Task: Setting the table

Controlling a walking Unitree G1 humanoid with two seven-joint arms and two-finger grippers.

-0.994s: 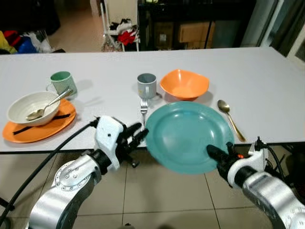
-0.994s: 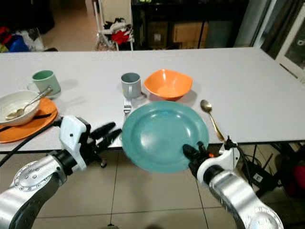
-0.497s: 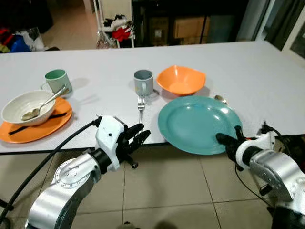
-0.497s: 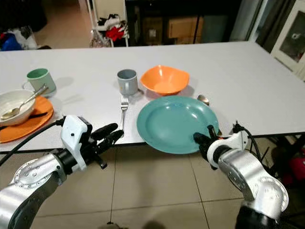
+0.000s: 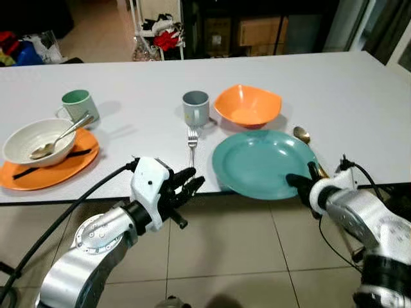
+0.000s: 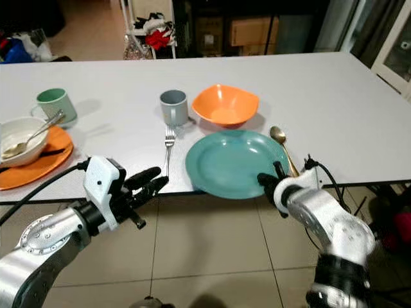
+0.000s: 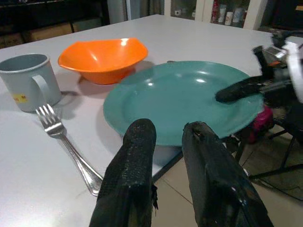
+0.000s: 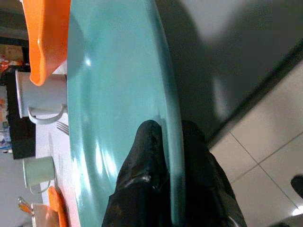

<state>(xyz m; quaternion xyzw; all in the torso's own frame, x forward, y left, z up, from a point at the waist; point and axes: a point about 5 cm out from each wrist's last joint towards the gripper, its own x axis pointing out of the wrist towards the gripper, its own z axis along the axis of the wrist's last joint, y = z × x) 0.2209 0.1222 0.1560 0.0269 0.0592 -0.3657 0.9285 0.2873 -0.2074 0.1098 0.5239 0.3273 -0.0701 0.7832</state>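
A teal plate (image 5: 263, 162) is held just above the white table (image 5: 359, 102) at its front edge, its near rim just past the edge. My right gripper (image 5: 299, 180) is shut on that near right rim; the right wrist view has one black finger on each face of the plate (image 8: 118, 94). To the plate's left, my left gripper (image 5: 191, 184) hovers open and empty just off the table edge. A fork (image 5: 191, 139) lies left of the plate, and a gold spoon (image 5: 302, 136) lies to its right. Behind the plate stand a grey mug (image 5: 195, 107) and an orange bowl (image 5: 248, 106).
At the far left a white bowl (image 5: 35, 142) holding a spoon rests on an orange plate (image 5: 61, 168), with a green mug (image 5: 78, 104) behind it. Tiled floor lies below the table edge. Shelves and clutter stand beyond the table's far side.
The teal plate went from tilted and hanging off the table edge to being held low over the table's front edge, carried by my right gripper. The left gripper has barely moved.
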